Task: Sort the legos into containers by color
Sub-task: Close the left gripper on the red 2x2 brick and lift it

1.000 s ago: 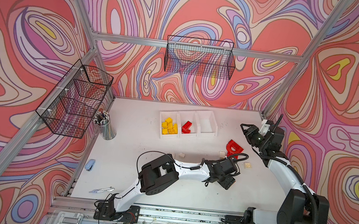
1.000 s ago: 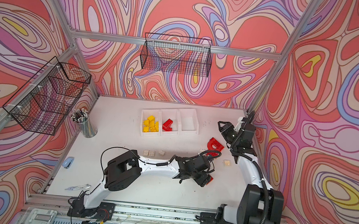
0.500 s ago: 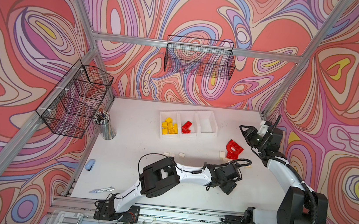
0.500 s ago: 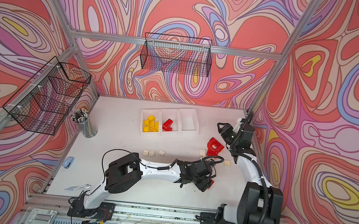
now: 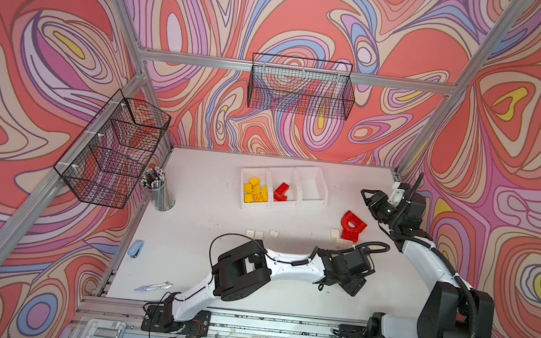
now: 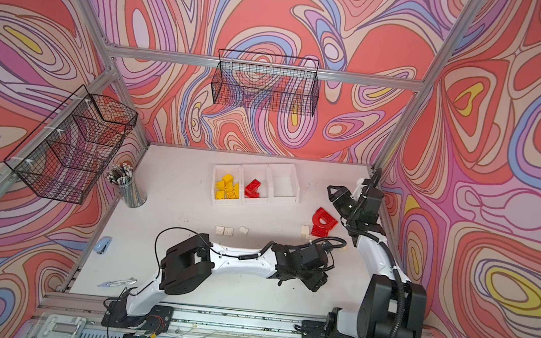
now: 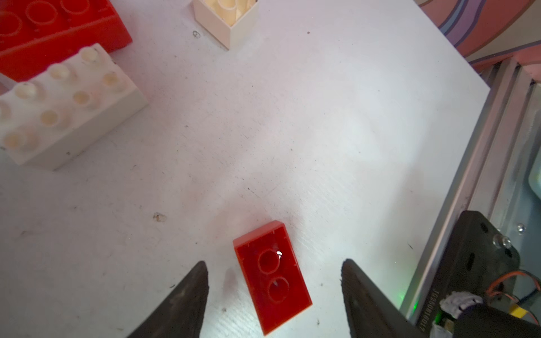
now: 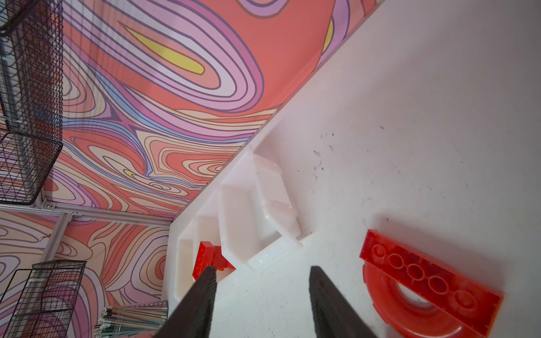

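In the left wrist view a small red lego (image 7: 272, 278) lies flat on the table between the open fingers of my left gripper (image 7: 273, 262), which touch neither side of it. In both top views that gripper (image 5: 353, 283) hangs low at the front right and hides the brick. A white lego (image 7: 64, 108) and the red arch lego (image 5: 352, 226) lie nearby. My right gripper (image 5: 368, 196) is open and empty, just beyond the arch (image 8: 424, 289). The containers (image 5: 282, 187) hold yellow legos (image 5: 254, 190) and red legos (image 5: 281, 192). The right bin (image 5: 310, 186) holds nothing.
Loose white legos lie at mid-table (image 5: 254, 234) (image 5: 274, 233) and beside the arch (image 5: 334, 233). A pencil cup (image 5: 159, 188), a blue object (image 5: 135, 248) and a small tool (image 5: 153, 286) sit along the left. Wire baskets (image 5: 115, 152) (image 5: 301, 86) hang on the walls. The table's edge rail (image 7: 483, 190) is close to my left gripper.
My left gripper has shifted a little toward the front right and its jaws have narrowed slightly. The right gripper has barely moved. The legos have not moved.
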Robot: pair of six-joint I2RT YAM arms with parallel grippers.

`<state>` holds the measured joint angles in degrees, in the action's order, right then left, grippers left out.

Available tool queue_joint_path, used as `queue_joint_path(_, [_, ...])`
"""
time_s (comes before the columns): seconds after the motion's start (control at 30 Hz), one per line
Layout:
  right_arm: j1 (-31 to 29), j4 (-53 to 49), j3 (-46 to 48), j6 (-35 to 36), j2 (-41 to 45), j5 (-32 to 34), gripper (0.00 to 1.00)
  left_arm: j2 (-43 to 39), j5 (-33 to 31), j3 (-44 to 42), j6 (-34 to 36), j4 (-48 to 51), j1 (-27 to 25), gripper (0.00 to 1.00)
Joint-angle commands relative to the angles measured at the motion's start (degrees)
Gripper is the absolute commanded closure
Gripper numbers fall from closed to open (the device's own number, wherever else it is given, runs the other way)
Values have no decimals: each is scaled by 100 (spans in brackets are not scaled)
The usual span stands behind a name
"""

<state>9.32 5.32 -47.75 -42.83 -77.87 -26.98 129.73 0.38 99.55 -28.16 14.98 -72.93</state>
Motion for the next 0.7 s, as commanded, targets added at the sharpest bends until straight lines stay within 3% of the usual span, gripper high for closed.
queue_joint_path(0.0, [25,-39,80,47,66,49,46,285,-85,204,-136,362,-27,32])
queue_joint_path(0.3, [31,-14,99,72,89,28,46,566,-282,450,-108,760,-36,39])
queue_joint_path(0.67, [28,17,129,62,123,-2,46,162,-552,88,-84,719,-33,73])
